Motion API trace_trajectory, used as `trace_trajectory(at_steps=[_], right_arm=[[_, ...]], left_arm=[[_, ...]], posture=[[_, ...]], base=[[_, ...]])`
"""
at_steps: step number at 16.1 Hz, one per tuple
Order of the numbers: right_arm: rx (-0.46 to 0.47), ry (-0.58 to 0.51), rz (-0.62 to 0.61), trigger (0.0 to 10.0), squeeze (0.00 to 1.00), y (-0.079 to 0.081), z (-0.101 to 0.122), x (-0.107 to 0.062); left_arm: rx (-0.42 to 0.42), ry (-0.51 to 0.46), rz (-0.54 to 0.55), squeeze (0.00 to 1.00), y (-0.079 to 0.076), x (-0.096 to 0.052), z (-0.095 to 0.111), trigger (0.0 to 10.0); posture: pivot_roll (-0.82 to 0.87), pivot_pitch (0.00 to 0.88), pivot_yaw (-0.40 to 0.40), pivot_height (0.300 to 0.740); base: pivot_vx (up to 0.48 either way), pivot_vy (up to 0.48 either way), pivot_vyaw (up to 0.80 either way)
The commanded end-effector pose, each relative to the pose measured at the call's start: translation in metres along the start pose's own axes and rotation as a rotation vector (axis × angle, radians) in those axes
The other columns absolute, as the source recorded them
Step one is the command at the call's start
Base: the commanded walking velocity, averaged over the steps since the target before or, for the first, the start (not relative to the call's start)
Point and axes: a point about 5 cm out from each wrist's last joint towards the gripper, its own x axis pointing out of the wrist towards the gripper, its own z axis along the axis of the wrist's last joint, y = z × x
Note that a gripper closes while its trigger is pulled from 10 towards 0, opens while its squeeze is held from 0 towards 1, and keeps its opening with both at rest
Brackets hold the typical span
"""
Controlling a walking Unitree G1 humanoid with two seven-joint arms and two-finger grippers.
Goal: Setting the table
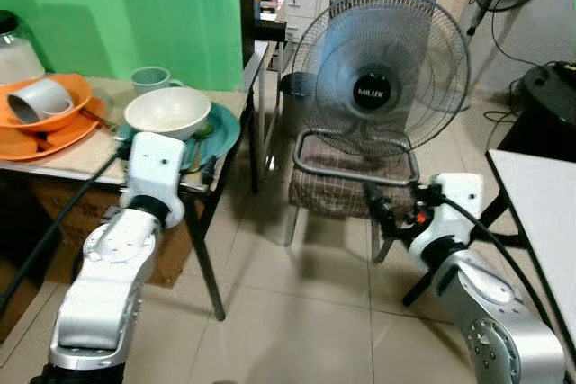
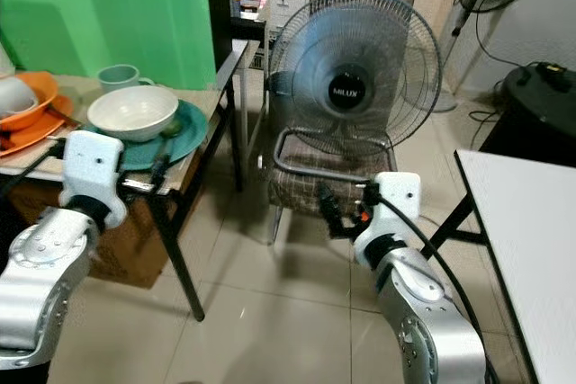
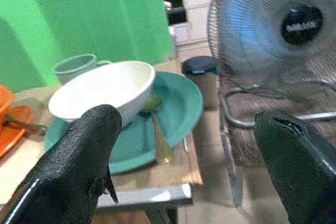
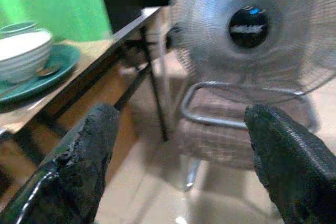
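Reaching toward the teal plate [image 1: 223, 129], the left gripper [image 3: 189, 156] hangs wide open, empty. Right gripper [image 4: 181, 150], at four o'clock, likewise gapes. Next, probably: close on the plate's rim beneath the white bowl [image 1: 167, 111].

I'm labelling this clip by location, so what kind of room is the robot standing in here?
Most likely a lived-in home dining or living area. A small table by a green wall holds a white bowl on a teal plate, with a mug behind. A standing fan sits on a chair on the tiled floor.

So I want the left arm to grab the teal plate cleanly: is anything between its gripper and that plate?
Nothing visible does. The left gripper is open just short of the teal plate, with its near rim exposed; the white bowl and spoon rest on it.
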Motion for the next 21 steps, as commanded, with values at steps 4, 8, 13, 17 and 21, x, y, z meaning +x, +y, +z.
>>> trace_trajectory(at_steps=[4, 8, 13, 17, 21], right_arm=[[-0.079, -0.057, -0.05, 10.0, 0.0, -0.003, 0.004, 0.005], [0.092, -0.073, -0.016, 10.0, 0.0, -0.006, 0.008, 0.003], [-0.019, -0.16, 0.016, 10.0, 0.0, 0.0, 0.015, 0.0], [-0.019, -0.16, 0.016, 10.0, 0.0, 0.0, 0.015, 0.0], [-0.019, -0.16, 0.016, 10.0, 0.0, 0.0, 0.015, 0.0]], left_arm=[[0.026, -0.006, 0.014, 0.0, 0.005, -0.003, 0.002, 10.0], [0.032, -0.006, 0.01, 0.0, 0.005, -0.004, 0.003, 10.0], [0.036, -0.009, -0.008, 0.0, 0.003, -0.003, 0.004, 10.0], [0.036, -0.009, -0.008, 0.0, 0.003, -0.003, 0.004, 10.0], [0.036, -0.009, -0.008, 0.0, 0.003, -0.003, 0.004, 10.0]], posture=[[0.1, 0.0, -0.039, 0.74], [0.1, 0.0, -0.035, 0.74], [0.09, 0.0, -0.021, 0.74], [0.09, 0.0, -0.021, 0.74], [0.09, 0.0, -0.021, 0.74]], base=[[0.0, 0.333, 0.0], [0.0, 0.333, 0.0], [0.0, 0.333, 0.0], [0.0, 0.33, 0.0], [0.0, 0.33, 0.0]])
